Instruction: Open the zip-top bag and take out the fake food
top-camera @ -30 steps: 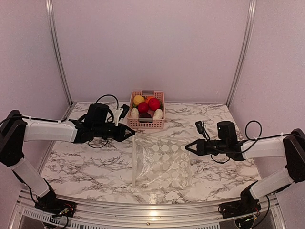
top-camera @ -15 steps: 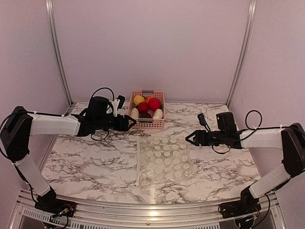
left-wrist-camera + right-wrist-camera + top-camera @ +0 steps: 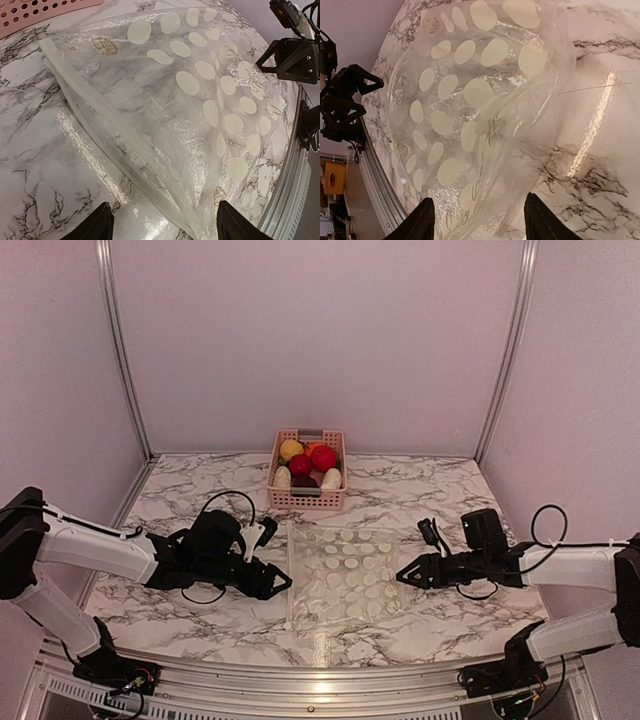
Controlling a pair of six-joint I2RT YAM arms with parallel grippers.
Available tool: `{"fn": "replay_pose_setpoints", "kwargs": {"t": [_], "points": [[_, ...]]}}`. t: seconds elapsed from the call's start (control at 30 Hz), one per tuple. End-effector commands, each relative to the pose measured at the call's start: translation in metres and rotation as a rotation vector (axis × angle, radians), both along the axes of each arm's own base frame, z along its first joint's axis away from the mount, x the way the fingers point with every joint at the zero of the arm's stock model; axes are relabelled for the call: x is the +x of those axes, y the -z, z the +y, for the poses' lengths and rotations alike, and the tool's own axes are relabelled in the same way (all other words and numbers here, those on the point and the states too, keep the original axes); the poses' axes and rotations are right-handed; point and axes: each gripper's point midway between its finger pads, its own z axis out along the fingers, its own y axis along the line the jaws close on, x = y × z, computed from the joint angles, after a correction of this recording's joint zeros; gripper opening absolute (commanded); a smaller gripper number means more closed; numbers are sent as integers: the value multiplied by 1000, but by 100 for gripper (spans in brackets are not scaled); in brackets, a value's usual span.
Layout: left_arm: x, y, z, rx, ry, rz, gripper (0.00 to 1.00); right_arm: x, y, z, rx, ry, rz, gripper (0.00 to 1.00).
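The clear zip-top bag (image 3: 345, 575) with white dots lies flat on the marble table, nothing visible inside it. It fills the left wrist view (image 3: 190, 95) and the right wrist view (image 3: 470, 105). My left gripper (image 3: 283, 583) sits low just left of the bag, open, its fingertips (image 3: 100, 222) straddling the bag's left edge without holding it. My right gripper (image 3: 404, 573) is low at the bag's right edge, open, with the plastic between its fingertips (image 3: 535, 215) but not pinched. The fake food (image 3: 309, 464), red, yellow, white and dark pieces, rests in the pink basket.
The pink slotted basket (image 3: 307, 498) stands at the back centre of the table, behind the bag. Purple walls close in the back and sides. A metal rail (image 3: 320, 675) runs along the table's near edge.
Both grippers went from shut to open and let go of the bag, which dropped flat onto the table. Both arms then moved down and toward the near edge, beside the bag.
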Motion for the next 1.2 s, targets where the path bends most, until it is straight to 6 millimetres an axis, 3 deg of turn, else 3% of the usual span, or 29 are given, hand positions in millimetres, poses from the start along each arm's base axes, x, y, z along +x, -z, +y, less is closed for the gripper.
{"fn": "replay_pose_setpoints", "kwargs": {"t": [0.0,0.2,0.37,0.43,0.53,0.67,0.73,0.83,0.93,1.0,1.17], "points": [[-12,19,-8,10,-16,47,71,-23,18,9,1,-28,79,54],[-18,40,-19,3,-25,106,59,-33,39,9,-3,-22,115,36],[-15,53,-14,11,-57,131,33,-31,52,0,-65,-1,112,22],[-12,58,-8,20,-78,139,22,-31,58,-6,-84,15,128,19],[-8,65,2,49,-115,148,14,-32,63,-8,-90,24,153,17],[-1,68,15,63,-153,157,13,-31,63,-8,-96,20,160,23],[2,61,18,65,-154,138,21,-27,53,-7,-90,22,137,39],[9,42,24,50,-167,99,51,-18,31,-9,-105,40,85,58],[26,15,40,21,-218,49,82,-1,7,-16,-115,75,11,71],[38,-1,51,0,-255,21,97,10,-9,-21,-99,96,-38,79],[68,-43,72,-23,-319,-56,99,48,-54,-26,-78,143,-167,85]]}}
